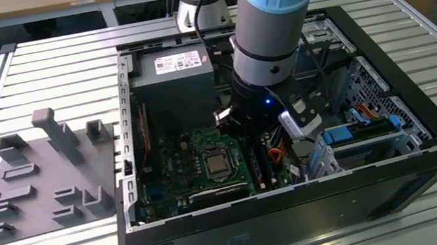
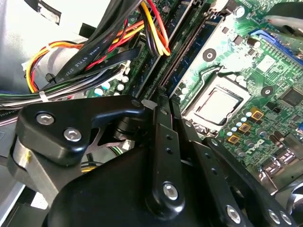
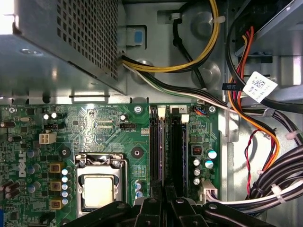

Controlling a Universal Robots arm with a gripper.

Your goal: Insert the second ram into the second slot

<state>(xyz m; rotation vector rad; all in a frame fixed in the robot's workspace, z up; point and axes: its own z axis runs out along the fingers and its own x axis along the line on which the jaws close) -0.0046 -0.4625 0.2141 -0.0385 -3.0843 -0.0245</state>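
Down inside the computer case point(image 1: 305, 214), the gripper point(image 3: 165, 193) has its jaws drawn narrow, just over the memory slots point(image 3: 177, 151). Slightly off line, it could jam on a latch point(image 3: 184, 118) and strain the motherboard point(image 3: 94, 127).

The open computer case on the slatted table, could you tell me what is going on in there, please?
A grey and pale blue robot arm reaches down into the open black computer case. Its black gripper sits low over the long black memory slots on the green motherboard, beside the silver processor socket. Whether it holds a memory stick I cannot tell. A grey fixture tray lies at the exterior view's left.
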